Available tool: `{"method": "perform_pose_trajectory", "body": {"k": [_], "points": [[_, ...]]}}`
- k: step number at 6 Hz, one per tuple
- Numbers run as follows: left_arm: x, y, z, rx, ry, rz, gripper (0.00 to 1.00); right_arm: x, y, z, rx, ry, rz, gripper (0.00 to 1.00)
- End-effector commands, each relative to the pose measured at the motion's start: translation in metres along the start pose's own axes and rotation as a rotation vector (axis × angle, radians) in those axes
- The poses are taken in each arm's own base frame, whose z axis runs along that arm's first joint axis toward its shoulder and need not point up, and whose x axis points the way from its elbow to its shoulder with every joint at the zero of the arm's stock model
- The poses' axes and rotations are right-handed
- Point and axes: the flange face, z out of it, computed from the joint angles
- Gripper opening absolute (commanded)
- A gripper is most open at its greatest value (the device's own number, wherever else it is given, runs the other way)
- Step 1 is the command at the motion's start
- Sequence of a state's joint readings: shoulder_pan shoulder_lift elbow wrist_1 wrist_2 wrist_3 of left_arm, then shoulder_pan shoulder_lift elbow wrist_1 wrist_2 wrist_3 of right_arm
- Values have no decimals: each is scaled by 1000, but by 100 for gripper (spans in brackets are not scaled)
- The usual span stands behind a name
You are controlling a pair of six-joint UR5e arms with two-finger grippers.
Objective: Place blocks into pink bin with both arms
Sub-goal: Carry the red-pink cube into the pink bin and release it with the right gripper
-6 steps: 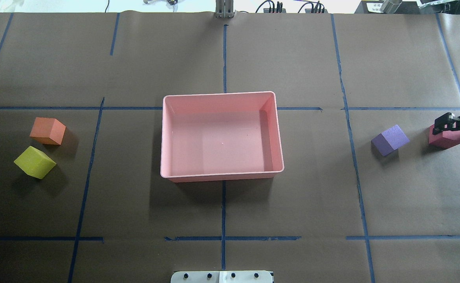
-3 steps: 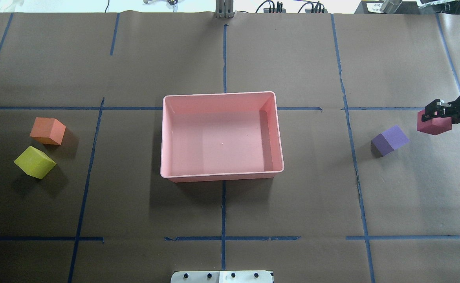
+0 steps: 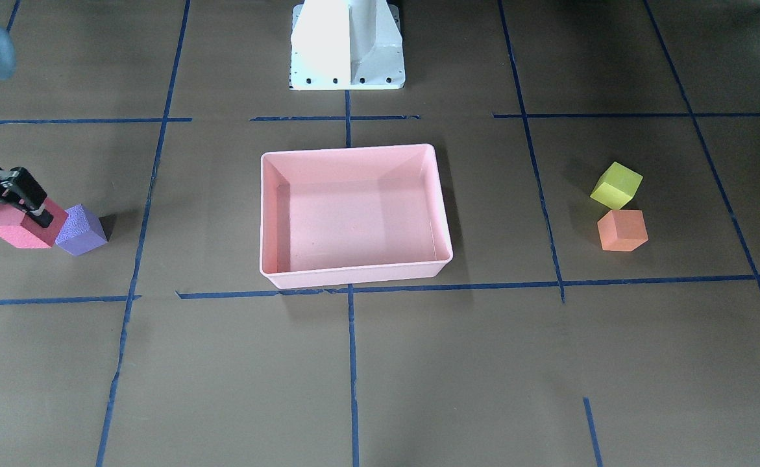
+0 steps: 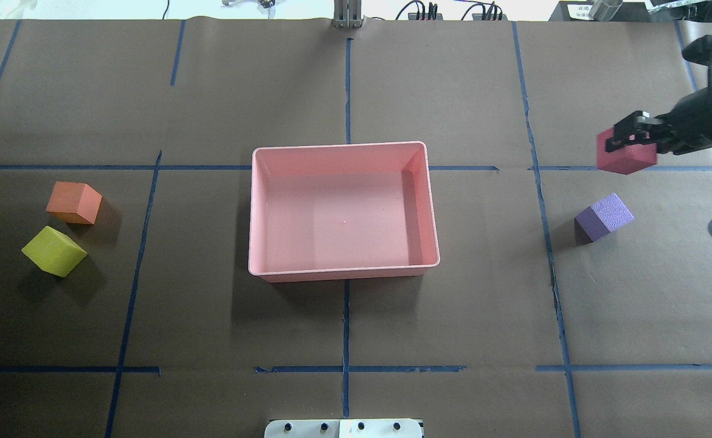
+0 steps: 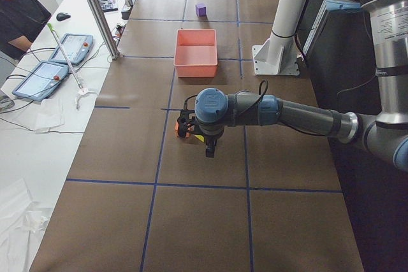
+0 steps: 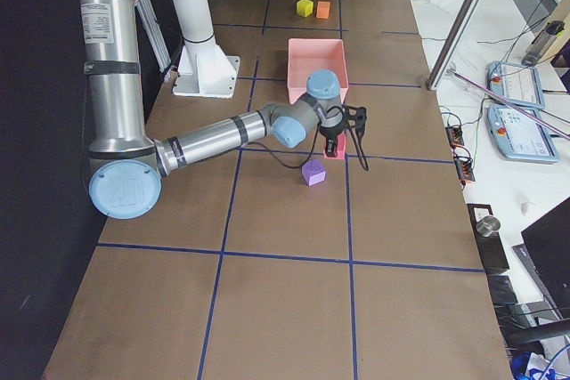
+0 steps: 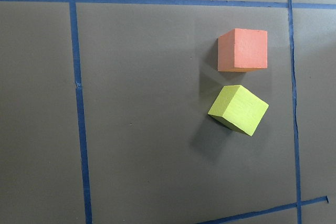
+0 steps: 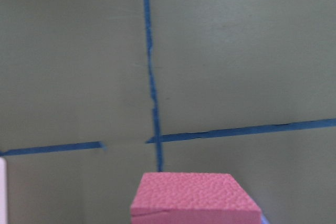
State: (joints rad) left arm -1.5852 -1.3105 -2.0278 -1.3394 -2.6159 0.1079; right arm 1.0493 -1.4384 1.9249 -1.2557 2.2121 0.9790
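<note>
The pink bin stands empty at the table's middle. My right gripper is shut on the red block and holds it above the table, right of the bin; the block fills the bottom of the right wrist view. The purple block lies on the table just below it. The orange block and yellow-green block lie together left of the bin, both in the left wrist view. My left gripper hangs high over them; I cannot tell if it is open.
The white pedestal base stands behind the bin on the robot's side. Blue tape lines cross the brown table cover. A metal post, tablets and an operator are along the far table edge.
My right gripper has lifted the red block off the table and carried it away from the robot and toward the bin. The other three blocks have not moved.
</note>
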Motion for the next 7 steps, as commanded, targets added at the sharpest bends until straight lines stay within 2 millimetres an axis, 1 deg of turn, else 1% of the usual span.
{"method": "perform_pose_trajectory", "body": {"k": [1,2,3,4,5,6,7], "points": [[13,-10,7,-11,2,57,100,-147,53,23,-119,-84,-37,2],[47,-33,28,-19,5,212,100,-203,88,49,-103,-89,-82,1],[71,-39,57,-72,10,218,100,-246,110,74,-102,-84,2,3],[104,-46,91,-121,0,298,100,-283,108,101,-79,-64,48,3],[116,-51,110,-100,-91,410,100,-297,117,125,-67,-29,50,4],[130,-49,133,-109,-114,437,100,-297,119,134,-74,-13,52,41],[149,-44,167,-103,-166,490,100,-305,119,148,-73,15,58,99]]}}
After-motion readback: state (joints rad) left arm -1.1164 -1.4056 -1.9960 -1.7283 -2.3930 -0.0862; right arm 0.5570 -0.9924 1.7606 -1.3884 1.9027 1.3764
